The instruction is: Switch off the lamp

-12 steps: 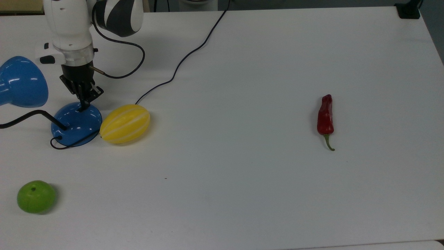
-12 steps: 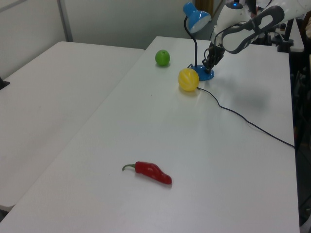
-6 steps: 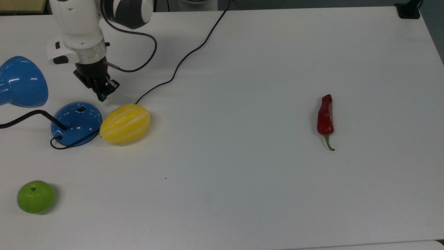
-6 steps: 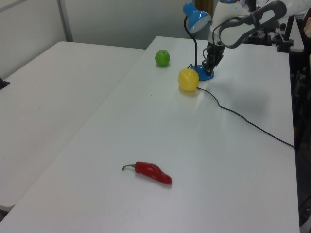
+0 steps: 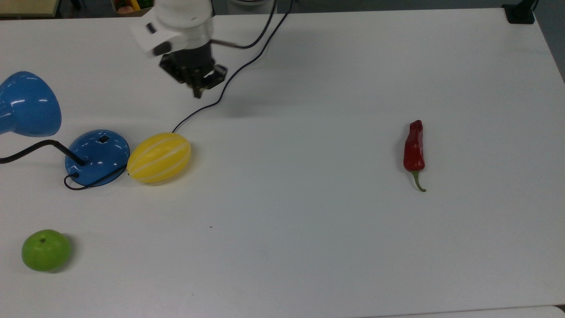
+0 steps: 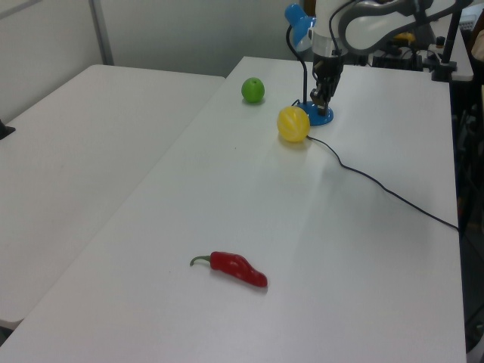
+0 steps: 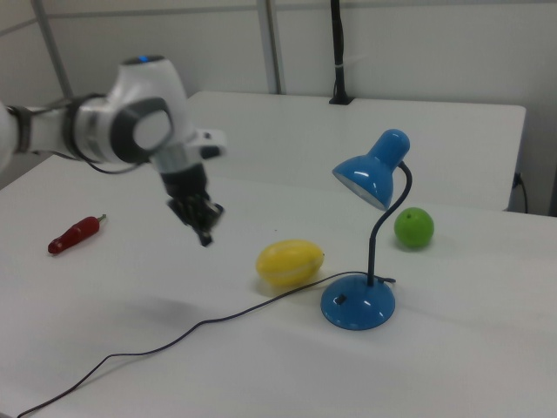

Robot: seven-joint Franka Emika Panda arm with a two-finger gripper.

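White bench [image 5: 335, 247]: carries every item listed here.

End effector [image 5: 197, 90]: black, two-fingered, on a white Franka arm, pointing down, raised above the bench and holding nothing. Its fingers appear drawn together at the tip. In the right view it [image 7: 204, 235] hangs in the air with a soft shadow on the bench beneath it.

Lamp [image 5: 98, 155]: blue desk lamp, standing on the bench well apart from the end effector, toward the top view's lower left of it. Glossy dome base with a small black switch [image 5: 103, 139] on top, free of any contact. Black gooseneck [image 7: 383, 231] rising from the base to a blue cone shade [image 7: 372, 172] that faces downward in the right view. The inside of the shade looks pale; I cannot tell whether the bulb is lit.

Lamp cord [image 5: 247, 62]: black, running from the base across the bench, passing just beside the end effector on the top view's right.

Yellow striped melon [image 5: 159, 157]: lying on its side, touching or just beside the lamp base, below the end effector in the top view.

Green apple [image 5: 46, 249]: far from the end effector, at the top view's lower left, beyond the lamp.

Red chili pepper [image 5: 414, 150]: green stem, lying alone well to the top view's right of the end effector.
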